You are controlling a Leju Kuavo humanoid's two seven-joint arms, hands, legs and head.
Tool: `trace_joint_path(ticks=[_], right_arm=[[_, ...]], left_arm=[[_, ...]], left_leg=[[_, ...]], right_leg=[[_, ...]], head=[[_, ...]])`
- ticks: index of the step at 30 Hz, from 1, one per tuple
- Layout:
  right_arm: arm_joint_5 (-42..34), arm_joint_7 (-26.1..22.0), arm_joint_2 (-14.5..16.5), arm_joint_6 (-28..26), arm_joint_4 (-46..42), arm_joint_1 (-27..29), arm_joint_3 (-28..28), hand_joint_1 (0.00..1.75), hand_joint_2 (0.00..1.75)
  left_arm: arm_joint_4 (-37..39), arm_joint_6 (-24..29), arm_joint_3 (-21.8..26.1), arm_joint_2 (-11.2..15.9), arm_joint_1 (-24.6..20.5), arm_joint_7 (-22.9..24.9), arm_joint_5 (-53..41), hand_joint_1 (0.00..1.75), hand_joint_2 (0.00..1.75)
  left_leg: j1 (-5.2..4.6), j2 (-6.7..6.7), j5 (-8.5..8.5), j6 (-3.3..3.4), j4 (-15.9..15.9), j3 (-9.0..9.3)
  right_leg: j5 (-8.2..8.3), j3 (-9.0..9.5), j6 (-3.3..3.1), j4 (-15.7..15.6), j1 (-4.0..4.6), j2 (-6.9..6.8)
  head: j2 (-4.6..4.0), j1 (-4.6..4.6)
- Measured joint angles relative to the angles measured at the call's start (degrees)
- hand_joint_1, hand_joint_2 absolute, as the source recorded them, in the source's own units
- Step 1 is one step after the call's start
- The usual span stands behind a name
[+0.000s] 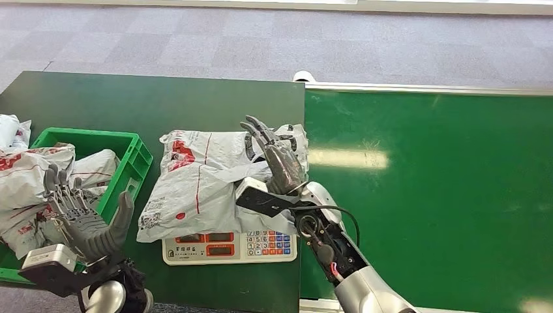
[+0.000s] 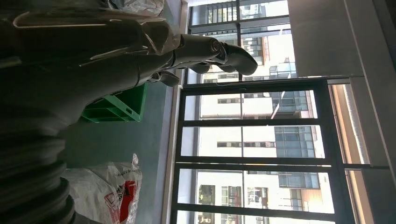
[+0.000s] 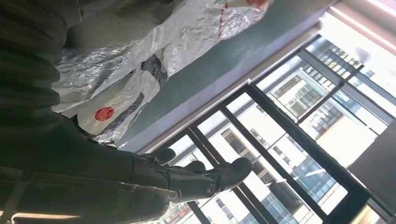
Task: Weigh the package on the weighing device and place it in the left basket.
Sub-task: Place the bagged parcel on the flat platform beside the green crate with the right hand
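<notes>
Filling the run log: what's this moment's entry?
package: on scale | left hand: open, over green basket | right hand: open beside package

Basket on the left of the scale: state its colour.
The basket is bright green, with white packages inside; the head view shows it best.

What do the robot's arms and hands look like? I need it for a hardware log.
Both hands, left hand and right hand, are dark grey with segmented, many-jointed fingers and a thick grey thumb. A pale grey box with a black bracket sits at each wrist. The right arm has a silver shell, an exposed black section near the wrist and a looping black cable.
</notes>
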Motion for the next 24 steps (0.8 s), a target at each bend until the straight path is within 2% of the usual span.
trace_joint_path(ticks=[5, 11, 19, 24], right_arm=[[-10.6, -2.9, -0.9, 5.1, -7.1, 3.7, -3.0, 0.00, 1.75], [-20.4, -4.6, -1.5, 9.4, -13.4, 7.0, -4.7, 0.00, 1.75], [-24.2, -4.2, -1.8, 7.6, -22.7, 12.9, -5.2, 0.00, 1.75], [-22.5, -4.0, -2.1, 3.1, -30.1, 17.2, -5.4, 0.00, 1.75]], left_arm=[[-0.3, -2.9, -1.8, 0.1, -1.3, 1.1, -5.9, 0.00, 1.75], [-1.4, -10.0, -5.7, 0.3, -5.7, 7.6, -16.6, 0.00, 1.75], [1.0, -18.5, -11.8, 1.1, -15.1, 20.8, -34.1, 0.00, 1.75], [9.7, -25.1, -14.9, 1.5, -22.2, 36.2, -49.2, 0.00, 1.75]], left_leg=[[0.00, -0.01, 0.00, 0.00, 0.0, 0.00], [0.00, 0.02, 0.00, 0.00, 0.0, 0.03], [0.00, -0.03, 0.00, 0.00, 0.0, 0.03], [0.00, 0.01, 0.00, 0.00, 0.0, 0.05]], right_leg=[[0.00, 0.00, 0.00, 0.0, 0.00, 0.00], [0.01, 0.01, 0.00, 0.0, 0.00, 0.00], [0.01, 0.01, 0.00, 0.0, 0.00, -0.03], [0.01, 0.02, 0.00, 0.0, -0.01, -0.05]], head=[[0.00, 0.00], [0.00, -0.01], [0.00, -0.01], [0.00, -0.01]])
